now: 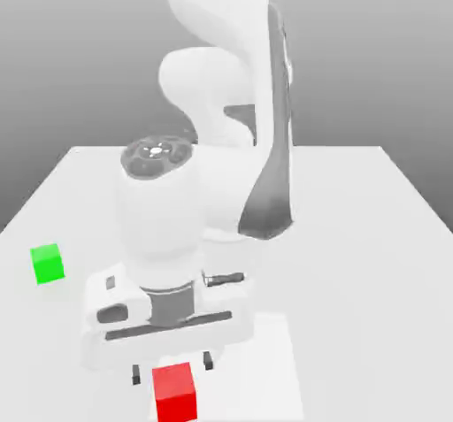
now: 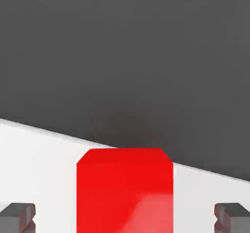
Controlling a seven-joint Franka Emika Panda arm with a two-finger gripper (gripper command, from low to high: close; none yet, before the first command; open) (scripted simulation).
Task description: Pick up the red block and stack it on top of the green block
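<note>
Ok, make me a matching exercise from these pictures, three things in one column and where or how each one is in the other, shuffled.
Things:
1. red block
2. green block
3. gripper

States:
A. open, fingers either side of a cube
B. alone on the table toward the exterior view's left
C. on the table between the fingertips

Pairs: 1-C, 2-B, 3-A

The red block [image 1: 175, 393] was a small bright red cube with plain faces. It sat flat on the white table [image 1: 354, 234], close to the near edge. The green block [image 1: 48, 264] was a little bright green cube, also sitting flat, well apart from the red one, near the table's edge on the exterior view's left.
</note>
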